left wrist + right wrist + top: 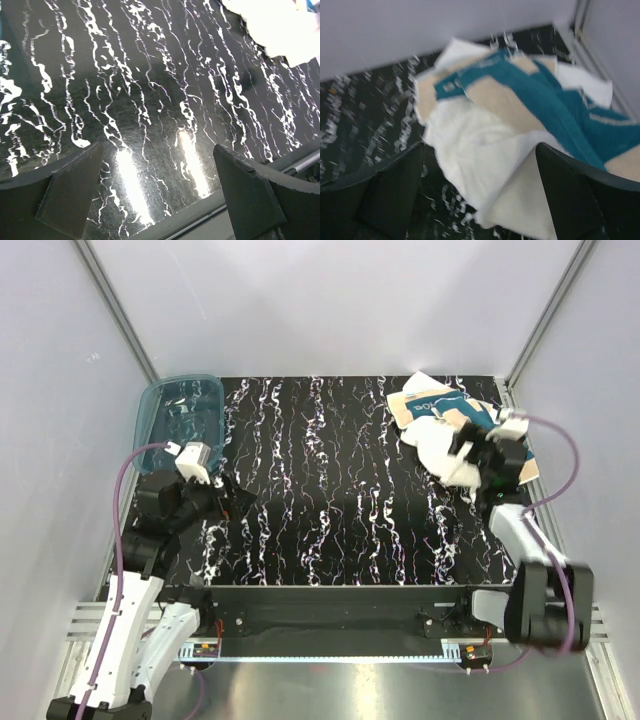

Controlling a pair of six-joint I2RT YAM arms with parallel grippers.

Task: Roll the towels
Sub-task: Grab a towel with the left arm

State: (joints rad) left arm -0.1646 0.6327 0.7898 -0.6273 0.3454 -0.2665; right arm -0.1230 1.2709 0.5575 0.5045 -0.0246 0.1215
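Towels (442, 428) lie heaped at your table's far right corner: a plush white terry towel (470, 150), crumpled, lies partly over a flatter cream-tan towel (535, 100) printed with teal-blue blocks. Your right gripper (480, 146) hangs over the white folds, fingers spread wide. Your left gripper (157, 147), likewise spread, hovers above the glossy black, white-veined table (330, 470), near the translucent teal tub (180, 410) at far left.

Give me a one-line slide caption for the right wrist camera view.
Open right gripper poised over the white towel and the teal-patterned towel, heaped together.
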